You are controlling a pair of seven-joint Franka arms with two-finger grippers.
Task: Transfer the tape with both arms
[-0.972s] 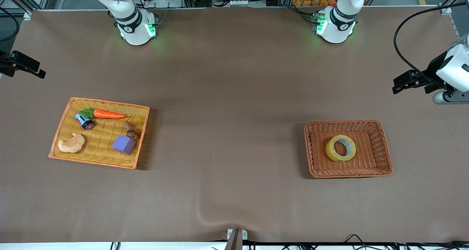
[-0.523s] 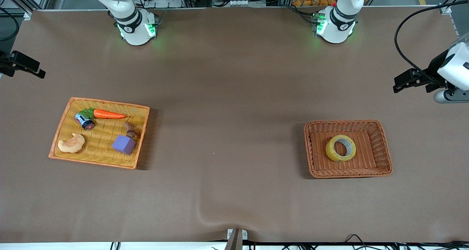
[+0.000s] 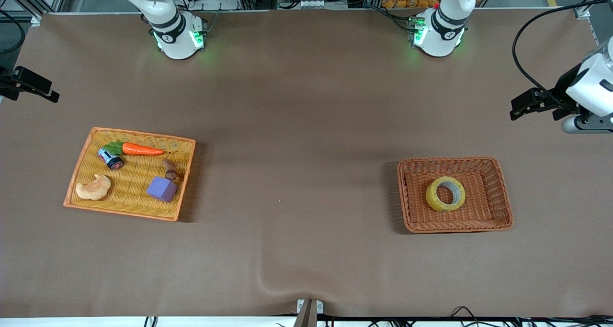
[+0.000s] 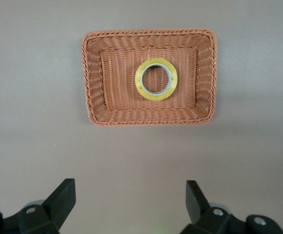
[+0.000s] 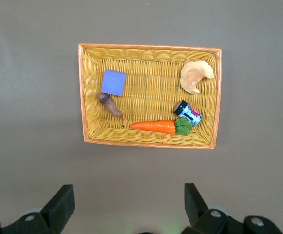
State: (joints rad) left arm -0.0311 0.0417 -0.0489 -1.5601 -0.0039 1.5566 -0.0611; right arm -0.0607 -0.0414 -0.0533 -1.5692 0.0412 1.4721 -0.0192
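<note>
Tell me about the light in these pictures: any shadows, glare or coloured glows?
Front view: soft dark shadows lie beside the yellow tray and the brown basket holding the tape; green lamps glow at both arm bases, tinting the table. Both wrist views: even light, no glare, a faint shadow beside each container.

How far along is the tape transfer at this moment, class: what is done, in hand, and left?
Done: nothing yet; the tape lies in the brown basket. In hand: nothing; the left gripper is open above bare table near that basket, and the right gripper is open above the table near the yellow tray. Left: pickup, handover and placing.
</note>
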